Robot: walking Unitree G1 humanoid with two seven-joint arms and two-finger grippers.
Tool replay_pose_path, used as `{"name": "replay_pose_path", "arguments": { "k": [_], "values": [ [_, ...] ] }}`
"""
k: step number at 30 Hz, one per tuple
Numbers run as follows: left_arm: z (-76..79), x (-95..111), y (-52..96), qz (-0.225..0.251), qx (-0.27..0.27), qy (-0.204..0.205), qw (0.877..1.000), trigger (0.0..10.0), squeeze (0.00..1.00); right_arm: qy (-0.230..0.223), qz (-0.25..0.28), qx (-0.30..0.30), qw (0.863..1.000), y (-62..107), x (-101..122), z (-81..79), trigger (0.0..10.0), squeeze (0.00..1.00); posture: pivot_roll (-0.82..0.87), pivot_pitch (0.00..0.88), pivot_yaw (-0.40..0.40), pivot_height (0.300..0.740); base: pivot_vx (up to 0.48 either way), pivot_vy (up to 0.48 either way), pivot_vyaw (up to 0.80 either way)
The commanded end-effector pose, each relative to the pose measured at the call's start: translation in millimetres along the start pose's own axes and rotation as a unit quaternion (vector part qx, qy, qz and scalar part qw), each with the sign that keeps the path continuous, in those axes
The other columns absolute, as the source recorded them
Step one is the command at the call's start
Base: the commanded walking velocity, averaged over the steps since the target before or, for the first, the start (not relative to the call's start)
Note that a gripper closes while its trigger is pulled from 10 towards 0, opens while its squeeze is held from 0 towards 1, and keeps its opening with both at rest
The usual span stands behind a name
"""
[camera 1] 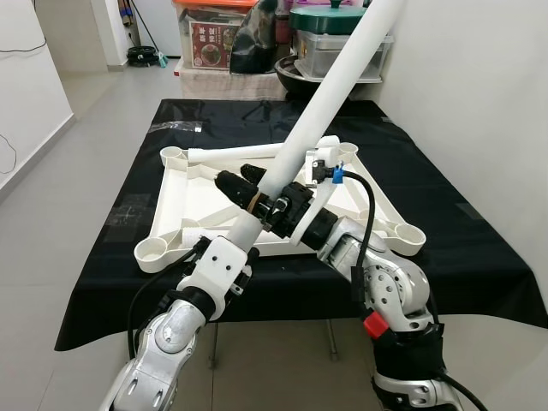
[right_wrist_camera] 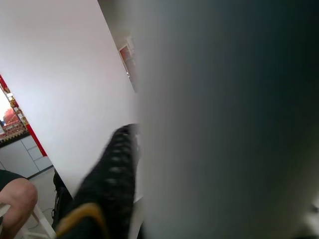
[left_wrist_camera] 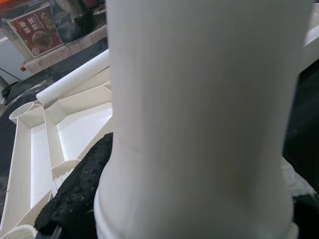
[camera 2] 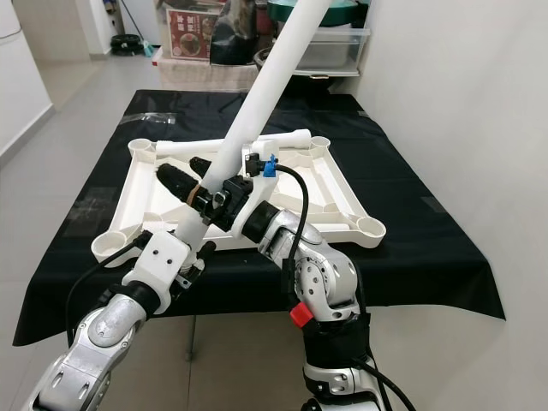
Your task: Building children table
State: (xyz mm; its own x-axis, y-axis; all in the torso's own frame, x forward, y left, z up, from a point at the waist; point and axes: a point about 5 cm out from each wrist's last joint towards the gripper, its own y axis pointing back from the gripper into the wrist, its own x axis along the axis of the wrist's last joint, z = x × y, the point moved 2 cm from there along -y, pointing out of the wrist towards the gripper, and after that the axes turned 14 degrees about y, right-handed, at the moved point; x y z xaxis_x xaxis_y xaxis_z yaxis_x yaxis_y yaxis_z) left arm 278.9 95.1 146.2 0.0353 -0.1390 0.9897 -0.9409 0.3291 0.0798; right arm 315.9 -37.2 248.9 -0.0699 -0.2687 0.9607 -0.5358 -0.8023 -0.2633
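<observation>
A long white table leg [camera 1: 330,94] slants up and to the right over the table, its lower end near my wrists. My left gripper [camera 1: 248,193] is shut on its lower part, and one black finger [left_wrist_camera: 79,194] lies against the tube [left_wrist_camera: 199,114]. My right gripper [camera 1: 284,209] is shut on the same leg from the other side, just above the left one. Its finger [right_wrist_camera: 109,174] shows beside the blurred tube [right_wrist_camera: 224,119]. Below lies the white children's tabletop [camera 1: 201,201], upside down, with round sockets at its corners. A second white leg [camera 1: 231,154] rests across its far edge.
The tabletop sits on a table under a black cloth [camera 1: 454,248]. Storage boxes and a green-lidded pot [camera 1: 330,19] stand behind it. A white wall [camera 1: 479,103] closes the right side. Bare floor [camera 1: 77,171] runs along the left.
</observation>
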Motion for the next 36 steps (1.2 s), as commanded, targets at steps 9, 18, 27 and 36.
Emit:
{"name": "replay_pose_path", "arguments": {
  "k": [9, 18, 27, 36],
  "values": [
    [10.9, 2.8, -1.0, 0.008, -0.017, -0.003, 1.0, 10.0, 0.0, -0.006, 0.016, 0.012, 1.0, -4.7, 6.9, -5.7, 0.0, 0.0, 0.04, 0.0, -0.043, 0.74, 0.0, 0.0, 0.0],
    [16.5, -11.0, 3.4, -0.029, -0.03, 0.028, 0.999, 10.0, 1.0, -0.008, 0.027, -0.003, 1.0, -6.6, 11.8, -0.6, 0.0, 0.0, 0.04, 0.0, -0.047, 0.74, 0.0, 0.0, 0.0],
    [4.9, -15.1, 7.7, -0.033, 0.007, 0.023, 0.999, 10.0, 1.0, 0.004, 0.037, -0.026, 0.999, -4.7, 18.6, 11.0, 0.0, 0.0, 0.05, 0.0, -0.045, 0.74, 0.0, 0.0, 0.0],
    [-18.8, -26.2, 17.3, -0.058, 0.06, 0.028, 0.996, 10.0, 0.0, 0.015, 0.037, -0.061, 0.997, 3.1, 18.8, 22.5, 0.0, 0.0, 0.05, 0.0, -0.044, 0.74, 0.0, 0.0, 0.0]
  ]
}}
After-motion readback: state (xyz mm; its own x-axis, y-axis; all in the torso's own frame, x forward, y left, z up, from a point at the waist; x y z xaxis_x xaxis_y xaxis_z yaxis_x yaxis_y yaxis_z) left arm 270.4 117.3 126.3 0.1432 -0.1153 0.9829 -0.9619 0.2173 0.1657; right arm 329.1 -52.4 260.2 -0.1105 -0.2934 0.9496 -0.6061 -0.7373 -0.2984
